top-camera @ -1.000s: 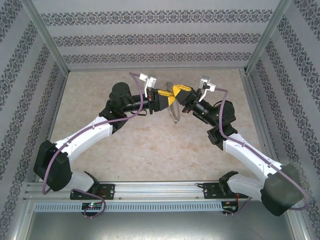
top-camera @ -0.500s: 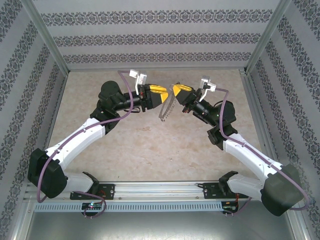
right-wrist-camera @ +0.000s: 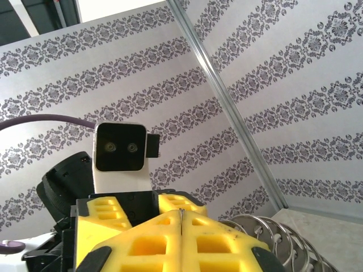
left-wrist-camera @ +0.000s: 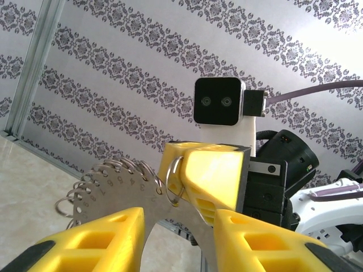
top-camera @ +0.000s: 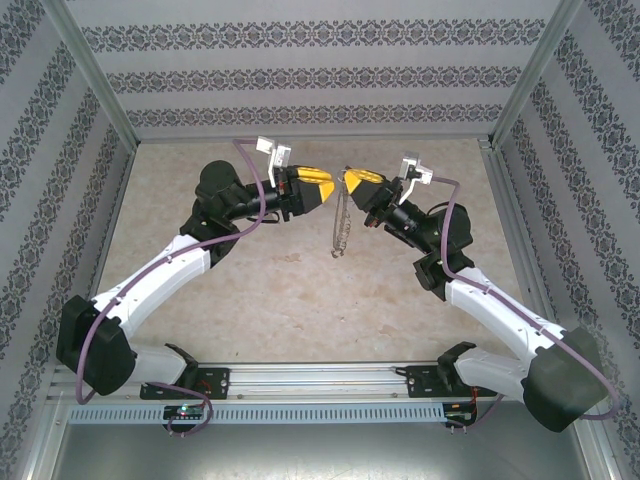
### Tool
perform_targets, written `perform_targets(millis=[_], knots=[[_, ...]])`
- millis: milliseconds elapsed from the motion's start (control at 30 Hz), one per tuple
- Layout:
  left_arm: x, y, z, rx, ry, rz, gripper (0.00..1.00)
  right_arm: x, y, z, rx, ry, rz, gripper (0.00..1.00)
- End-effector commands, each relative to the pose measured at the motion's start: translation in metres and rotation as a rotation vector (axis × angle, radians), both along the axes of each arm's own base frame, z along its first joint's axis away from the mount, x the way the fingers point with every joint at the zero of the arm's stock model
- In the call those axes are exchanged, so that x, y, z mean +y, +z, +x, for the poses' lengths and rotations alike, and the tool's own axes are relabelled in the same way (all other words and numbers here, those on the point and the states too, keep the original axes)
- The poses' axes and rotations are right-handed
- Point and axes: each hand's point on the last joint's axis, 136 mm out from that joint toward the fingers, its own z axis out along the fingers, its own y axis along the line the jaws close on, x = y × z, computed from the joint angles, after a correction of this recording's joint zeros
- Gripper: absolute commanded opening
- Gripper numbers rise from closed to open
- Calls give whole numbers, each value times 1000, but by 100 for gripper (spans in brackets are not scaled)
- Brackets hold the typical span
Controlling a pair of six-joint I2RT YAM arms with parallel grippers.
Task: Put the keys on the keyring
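Observation:
The keyring [top-camera: 342, 222] is a flat curved silvery plate with numbered holes, carrying several small split rings [left-wrist-camera: 122, 190]. It hangs in the air above the table from my right gripper [top-camera: 352, 181], which is shut on the plate's end. The plate's thin edge shows between the shut pads of that right gripper [right-wrist-camera: 180, 213], and the rings [right-wrist-camera: 266, 238] stick out to their right. My left gripper [top-camera: 322, 190] faces the right one from the left, open and a short way off the plate. In the left wrist view its jaws [left-wrist-camera: 178, 221] stand apart with the plate's strip running between them, untouched. The keys are out of view.
Both arms meet over the far middle of the beige table [top-camera: 300, 290]. Patterned walls [top-camera: 320, 70] close in the back and both sides, with aluminium posts [top-camera: 95, 75] at the corners. The rail with the arm bases [top-camera: 320, 385] runs along the near edge.
My left gripper has let go of the keyring and drawn back to the left. The keyring has swung down and now hangs from the right gripper, which has stayed put.

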Motion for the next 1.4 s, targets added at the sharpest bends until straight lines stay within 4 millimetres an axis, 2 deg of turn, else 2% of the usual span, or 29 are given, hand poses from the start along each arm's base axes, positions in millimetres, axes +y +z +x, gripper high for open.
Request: perform_targets(millis=[0,500,700,900,1067,1100,1133,1200,1267,1367], knots=[[2,19,1,-58,-8,-43,37,1,17,-16,-68,37,43,0],[0,28,6,-68,-19,-86,33,13,12,-15,-56,68,38,0],[0,28,4,-64,-31,-89,22,13,12,-14,-55,64,37,0],[0,27,1,-61,-40,-91,2,15,11,-10,-46,66,38,0],[-1,24,0,-60,-42,-68,0,17,12,-6,-33,68,36,0],[-1,22,0,-64,-38,-53,0,17,12,-3,-20,66,33,5],[-1,21,0,-70,-34,-37,0,16,11,-1,-7,59,31,15],[-1,19,-1,-81,-31,7,0,8,9,4,19,45,30,24],[-1,15,-1,-101,-24,63,0,-6,4,10,62,14,28,43],[1,13,-4,-128,-19,131,0,-32,-6,19,150,-46,31,57]])
